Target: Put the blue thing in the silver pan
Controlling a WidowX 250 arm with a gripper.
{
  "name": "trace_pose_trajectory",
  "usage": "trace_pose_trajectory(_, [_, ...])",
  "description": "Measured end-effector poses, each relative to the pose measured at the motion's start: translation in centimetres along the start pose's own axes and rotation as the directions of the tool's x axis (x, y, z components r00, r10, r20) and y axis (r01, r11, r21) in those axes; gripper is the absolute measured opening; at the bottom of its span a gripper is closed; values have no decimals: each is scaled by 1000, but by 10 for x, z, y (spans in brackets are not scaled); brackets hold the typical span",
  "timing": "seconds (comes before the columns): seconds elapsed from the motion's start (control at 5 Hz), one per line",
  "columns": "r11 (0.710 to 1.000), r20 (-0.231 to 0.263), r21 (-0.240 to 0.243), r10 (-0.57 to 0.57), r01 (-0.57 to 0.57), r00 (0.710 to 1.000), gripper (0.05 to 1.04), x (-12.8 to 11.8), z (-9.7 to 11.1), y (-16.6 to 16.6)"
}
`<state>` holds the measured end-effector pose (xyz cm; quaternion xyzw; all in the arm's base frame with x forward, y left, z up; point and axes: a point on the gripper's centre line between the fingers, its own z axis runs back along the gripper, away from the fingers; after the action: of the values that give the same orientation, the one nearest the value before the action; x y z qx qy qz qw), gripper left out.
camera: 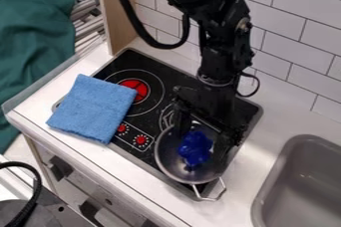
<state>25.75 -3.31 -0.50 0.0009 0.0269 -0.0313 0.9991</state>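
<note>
The black gripper (200, 142) hangs down over the silver pan, its two fingers spread wide apart, one at the left and one at the right. Between and just below them is a crumpled dark blue thing (194, 152), lying inside the silver pan (172, 166). The gripper's body covers the pan's back rim. I cannot tell whether either finger touches the blue thing. The pan stands on the front right part of the black stove, its wire handle toward the front.
A light blue cloth (94, 107) lies over the stove's left edge, beside a red burner (135, 90) and two red knobs. A grey sink (303, 181) is at the right. White wall tiles (303, 7) rise behind, and a wooden panel (114, 9) stands at the back left.
</note>
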Motion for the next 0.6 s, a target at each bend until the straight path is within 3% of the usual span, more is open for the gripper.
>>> trace_pose_trajectory(0.4, [999,6,33,-8,8,1000,1009,12,11,-6])
trace_pose_trajectory(0.6, [1000,56,26,8,-9,998,1009,17,19,-13])
